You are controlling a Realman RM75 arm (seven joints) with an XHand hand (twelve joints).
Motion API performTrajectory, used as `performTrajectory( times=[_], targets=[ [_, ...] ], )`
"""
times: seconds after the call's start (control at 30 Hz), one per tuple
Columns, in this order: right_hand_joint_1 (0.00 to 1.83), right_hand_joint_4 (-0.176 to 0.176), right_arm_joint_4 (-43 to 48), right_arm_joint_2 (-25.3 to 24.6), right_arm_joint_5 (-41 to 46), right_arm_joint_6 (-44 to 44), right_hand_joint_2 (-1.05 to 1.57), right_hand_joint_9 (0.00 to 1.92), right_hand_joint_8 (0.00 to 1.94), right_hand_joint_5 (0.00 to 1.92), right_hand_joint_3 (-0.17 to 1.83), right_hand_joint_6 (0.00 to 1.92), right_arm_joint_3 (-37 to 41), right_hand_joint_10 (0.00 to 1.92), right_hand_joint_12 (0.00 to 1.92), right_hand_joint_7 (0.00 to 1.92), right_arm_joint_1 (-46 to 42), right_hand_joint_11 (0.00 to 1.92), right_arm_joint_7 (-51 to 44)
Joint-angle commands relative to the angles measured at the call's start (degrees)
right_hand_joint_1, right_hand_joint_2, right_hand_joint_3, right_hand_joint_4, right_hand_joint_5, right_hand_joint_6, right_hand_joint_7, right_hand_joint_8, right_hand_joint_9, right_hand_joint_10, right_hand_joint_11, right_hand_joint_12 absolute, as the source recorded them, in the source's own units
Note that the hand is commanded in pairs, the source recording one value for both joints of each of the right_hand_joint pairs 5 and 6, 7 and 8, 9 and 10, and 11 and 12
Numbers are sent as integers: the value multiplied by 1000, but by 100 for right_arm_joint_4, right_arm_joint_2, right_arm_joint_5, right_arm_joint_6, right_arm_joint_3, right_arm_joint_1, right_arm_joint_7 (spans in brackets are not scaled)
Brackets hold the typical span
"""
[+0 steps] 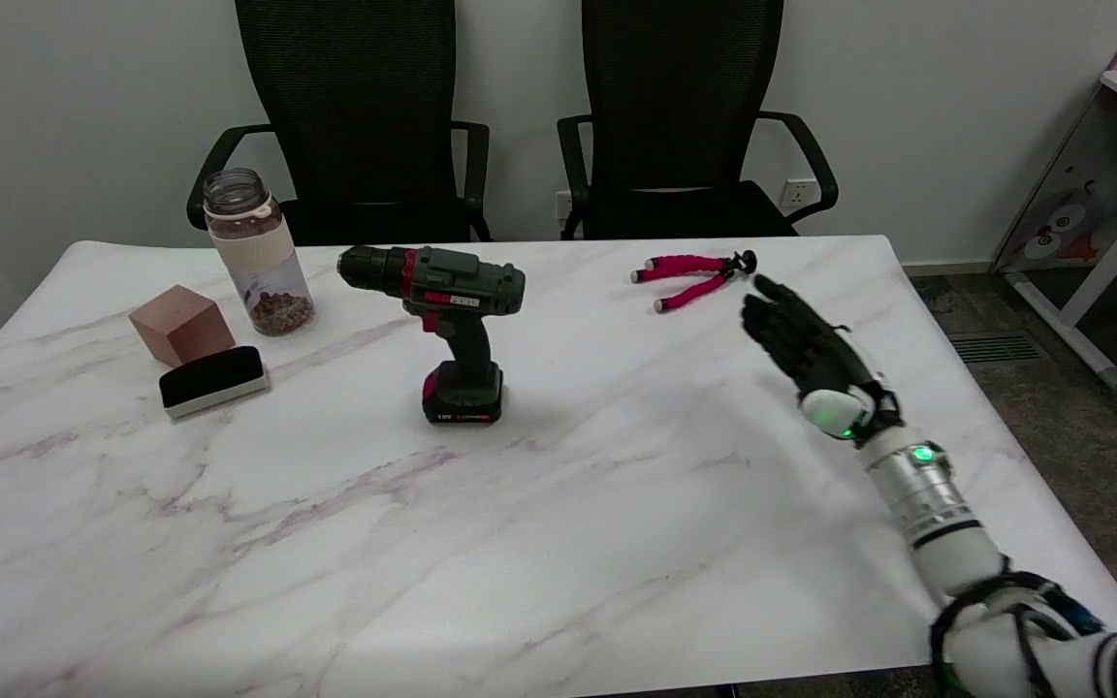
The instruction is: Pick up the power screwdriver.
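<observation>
Screwdriver body label: we see a small red and pale plate on the side of the power screwdriver (444, 296), but its lettering is too small for us to read.
Battery base label: we make out a faint pale line of print along the front of the battery pack at the foot of the tool; we cannot read any word or number in it.
Jar: we find no legible print on the jar (257, 252) or its pale band.
Side panel: on the panel (1082, 199) at the far right we see cartoon pictures only, no words we can read.
</observation>
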Motion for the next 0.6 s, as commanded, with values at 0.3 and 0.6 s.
performTrajectory(
  times=[0.3,0.6],
  targets=[
    [988,88,1370,-2054,-929,-1537,-448,250,253,253,786,253,-1206,250,148,253,2657,148,171],
    [950,164,2434,-2680,-973,-2038,-605,273,211,211,846,211,-1466,273,142,211,3330,142,171]
  ],
)
